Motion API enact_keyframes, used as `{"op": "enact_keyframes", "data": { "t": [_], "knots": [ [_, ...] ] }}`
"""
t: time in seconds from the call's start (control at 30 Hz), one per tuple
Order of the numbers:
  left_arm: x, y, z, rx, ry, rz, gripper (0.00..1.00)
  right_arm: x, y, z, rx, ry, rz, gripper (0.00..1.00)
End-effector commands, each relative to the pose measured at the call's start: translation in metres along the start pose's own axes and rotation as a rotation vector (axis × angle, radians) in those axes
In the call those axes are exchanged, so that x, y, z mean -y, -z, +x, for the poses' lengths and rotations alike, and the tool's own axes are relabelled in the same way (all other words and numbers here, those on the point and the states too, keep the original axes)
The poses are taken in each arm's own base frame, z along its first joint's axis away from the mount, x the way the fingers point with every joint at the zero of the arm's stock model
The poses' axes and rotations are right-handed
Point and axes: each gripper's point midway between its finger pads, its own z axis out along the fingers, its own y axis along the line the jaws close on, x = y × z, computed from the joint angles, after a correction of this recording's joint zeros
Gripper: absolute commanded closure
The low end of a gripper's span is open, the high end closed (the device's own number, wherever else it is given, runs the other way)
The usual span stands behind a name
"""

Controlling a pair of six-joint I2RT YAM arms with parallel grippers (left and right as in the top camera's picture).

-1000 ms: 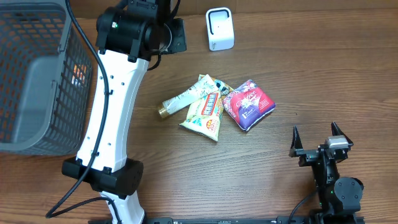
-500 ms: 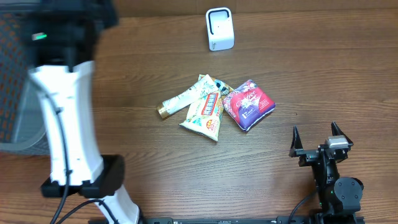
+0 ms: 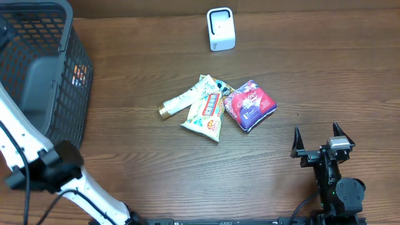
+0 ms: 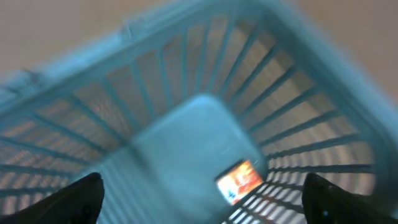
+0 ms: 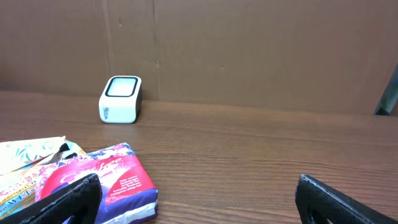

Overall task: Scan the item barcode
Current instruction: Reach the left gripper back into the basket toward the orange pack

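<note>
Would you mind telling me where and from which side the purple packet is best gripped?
Probably across its right corner, from above, with the right tool coming in from the right. The purple packet lies flat and tilted. Its left edge sits against the sachet, while its right and lower edges face the table with nothing beside them.

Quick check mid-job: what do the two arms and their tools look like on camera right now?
Left arm: white tapered links, black elbow joint, black cables running alongside. Right arm: compact, all black, a small grey block near the wrist. Right tool: two black pointed fingers. Left tool: dark finger tips, blurred.
</note>
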Motion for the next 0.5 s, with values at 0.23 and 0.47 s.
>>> {"op": "enact_keyframes", "data": {
  "t": [0.23,0.47],
  "knots": [
    [0.019,-0.123,0.096,-0.388,-0.151,0.044,0.11,0.001,0.000,0.002,0.003,0.004,0.006,0.00],
    [0.034,-0.158,0.142,-0.512,-0.270,0.057,0.16,0.001,0.000,0.002,0.003,0.004,0.006,0.00]
  ]
}}
